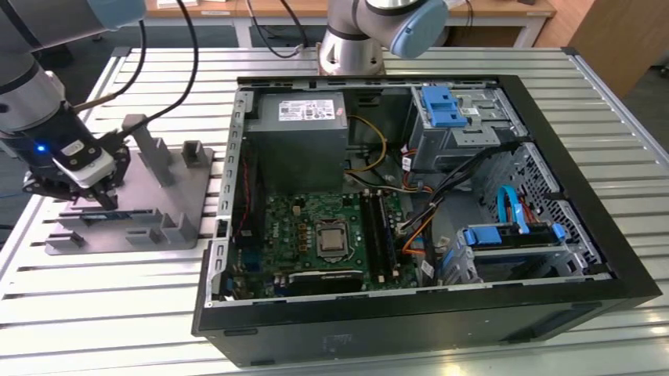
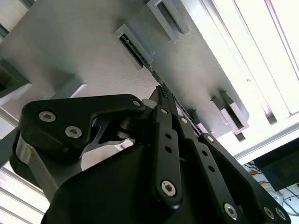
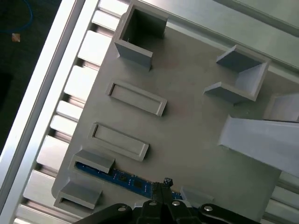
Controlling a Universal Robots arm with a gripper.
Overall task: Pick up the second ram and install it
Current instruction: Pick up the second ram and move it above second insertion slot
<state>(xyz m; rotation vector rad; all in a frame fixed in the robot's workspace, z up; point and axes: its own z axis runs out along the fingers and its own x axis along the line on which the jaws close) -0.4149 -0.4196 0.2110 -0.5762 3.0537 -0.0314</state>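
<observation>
on the grey holder plate, at the exterior view's left of the open computer case, the gripper is pointing down at the row of small upright blocks along the plate's edge. the second ram is standing on its long edge between those blocks, its blue face with dark chips showing in the first wrist view. in that view the gripper's tips are meeting right at the stick. in the second wrist view the two fingers are lying close together over the ram's thin dark edge, but the pincer is shut on nothing, the stick sitting in its holder. the plate is resting on the slatted metal table.
</observation>
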